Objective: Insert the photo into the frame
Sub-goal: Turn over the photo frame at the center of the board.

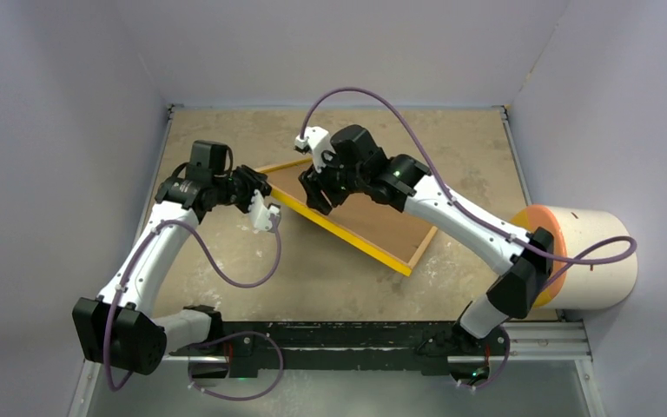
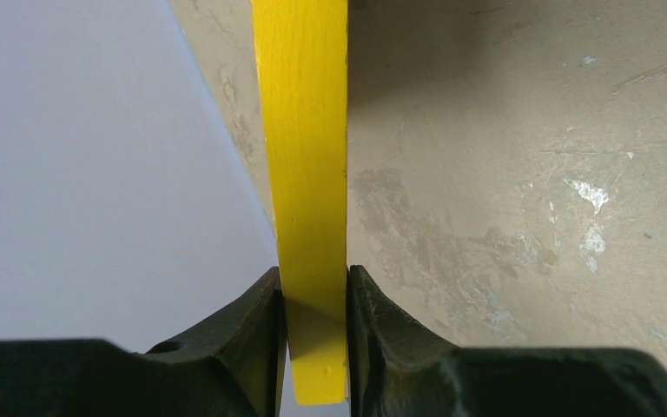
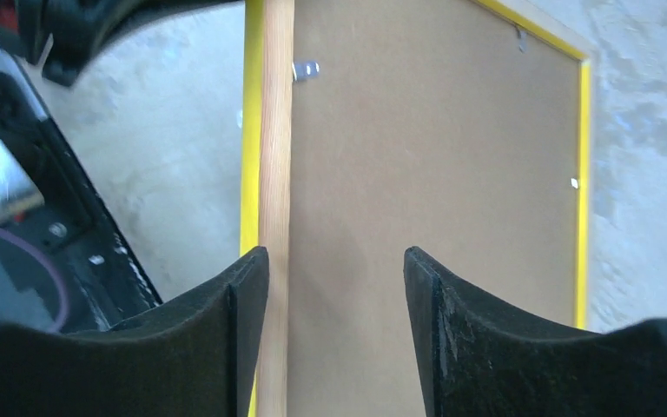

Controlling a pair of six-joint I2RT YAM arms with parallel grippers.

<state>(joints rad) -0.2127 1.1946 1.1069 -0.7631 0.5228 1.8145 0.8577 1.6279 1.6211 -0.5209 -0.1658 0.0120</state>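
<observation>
The frame (image 1: 339, 230) is held tilted above the table, back side up, its yellow edge towards me. The brown backing board (image 1: 373, 217) sits inside it. My left gripper (image 1: 265, 187) is shut on the frame's left corner; in the left wrist view the yellow rail (image 2: 304, 156) stands pinched between the fingers of that gripper (image 2: 314, 321). My right gripper (image 1: 317, 195) is open just above the frame's back. In the right wrist view that gripper (image 3: 337, 287) has its left finger beside the wood-brown rail (image 3: 275, 130) and its right finger over the backing board (image 3: 434, 174). The photo is not in view.
A white roll with an orange end (image 1: 573, 256) lies at the table's right edge. Small metal tabs (image 3: 306, 69) show on the frame's back. The table (image 1: 330, 278) is worn beige, walled at left, back and right.
</observation>
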